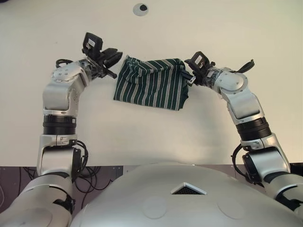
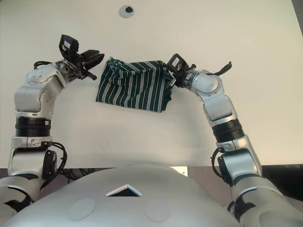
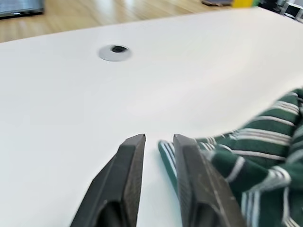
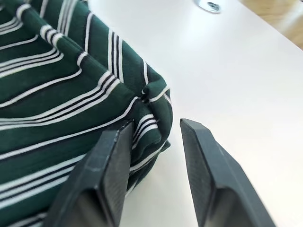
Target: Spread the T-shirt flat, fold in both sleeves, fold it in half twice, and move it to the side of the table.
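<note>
The T-shirt (image 1: 151, 82), dark green with white stripes, lies folded into a small rectangle in the middle of the white table (image 1: 142, 132). My left gripper (image 1: 115, 57) hovers at the shirt's far left corner; in the left wrist view its fingers (image 3: 135, 146) stand slightly apart and the shirt's edge (image 3: 246, 156) shows between them, beside the right finger. My right gripper (image 1: 189, 74) is at the far right corner, open, and the folded corner (image 4: 151, 118) lies partly between its fingers (image 4: 116, 142).
A round grey cable grommet (image 1: 140, 8) sits in the table at the far side. Bare tabletop stretches to the left, right and front of the shirt. The table's near edge (image 1: 109, 165) runs just in front of the robot.
</note>
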Robot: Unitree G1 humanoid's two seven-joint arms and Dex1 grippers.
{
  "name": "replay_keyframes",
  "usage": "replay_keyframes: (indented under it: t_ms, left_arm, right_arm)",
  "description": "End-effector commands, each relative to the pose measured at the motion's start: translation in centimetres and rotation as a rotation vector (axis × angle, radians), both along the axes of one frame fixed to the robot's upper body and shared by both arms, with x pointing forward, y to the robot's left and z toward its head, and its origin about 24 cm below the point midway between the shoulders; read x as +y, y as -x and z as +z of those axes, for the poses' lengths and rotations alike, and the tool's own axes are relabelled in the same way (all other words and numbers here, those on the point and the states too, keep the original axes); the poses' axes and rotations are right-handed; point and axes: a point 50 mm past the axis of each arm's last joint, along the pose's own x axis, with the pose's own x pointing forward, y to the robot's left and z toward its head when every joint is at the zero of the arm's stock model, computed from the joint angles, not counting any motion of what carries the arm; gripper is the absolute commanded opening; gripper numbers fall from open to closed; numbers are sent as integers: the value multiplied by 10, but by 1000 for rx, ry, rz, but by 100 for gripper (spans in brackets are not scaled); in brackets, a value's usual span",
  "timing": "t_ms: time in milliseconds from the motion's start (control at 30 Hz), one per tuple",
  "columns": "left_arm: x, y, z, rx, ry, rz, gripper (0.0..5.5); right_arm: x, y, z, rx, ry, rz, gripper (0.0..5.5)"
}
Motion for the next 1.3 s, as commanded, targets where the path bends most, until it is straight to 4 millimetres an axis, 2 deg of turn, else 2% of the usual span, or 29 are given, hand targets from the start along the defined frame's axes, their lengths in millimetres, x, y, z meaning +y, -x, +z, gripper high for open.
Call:
replay_keyframes:
  t_ms: [33, 167, 267, 333, 467, 500, 600, 667, 733, 867, 933, 1067, 1200, 1300]
  left_arm:
    - [15, -10, -1, 18, 52, 136, 104]
    - [23, -17, 1, 7, 157, 232, 104]
    - [12, -8, 7, -73, 134, 89, 104]
    - [-2, 8, 7, -95, 79, -84, 71]
    - [-22, 42, 6, -102, 4, -419, 22]
    - [-24, 49, 5, -89, -7, -483, 4]
    - [-30, 64, -2, -43, -46, -613, 1]
    - [-35, 70, -7, -17, -62, -666, 0]
    - [-43, 68, -12, -2, -77, -688, 0]
    - [-60, 52, -17, -1, -92, -684, 0]
    - [-67, 41, -17, -9, -92, -676, 0]
    - [-74, 8, -19, 0, -137, -585, 0]
    - [-60, -26, -19, 27, -181, -429, 0]
    - [-45, -39, -26, 42, -271, -349, 0]
  right_arm:
    - [-8, 0, -9, 50, -10, -76, 175]
    - [-10, 11, -14, 146, -95, -92, 175]
    - [-12, 13, -5, 182, -220, -127, 175]
    - [-16, 11, 7, 112, -249, -147, 180]
    - [-17, 1, 51, -262, -297, -185, 180]
    - [-12, 3, 57, -310, -310, -165, 180]
    - [5, 13, 59, -367, -313, -64, 180]
    - [20, 26, 49, -335, -285, 44, 145]
    - [34, 39, 30, -263, -232, 146, 109]
    - [49, 60, -15, -78, -117, 253, 51]
    - [49, 69, -32, -3, -62, 279, 2]
    - [41, 84, -59, 131, 63, 314, 1]
    - [28, 95, -76, 233, 150, 316, 1]
    - [27, 101, -79, 260, 154, 317, 1]
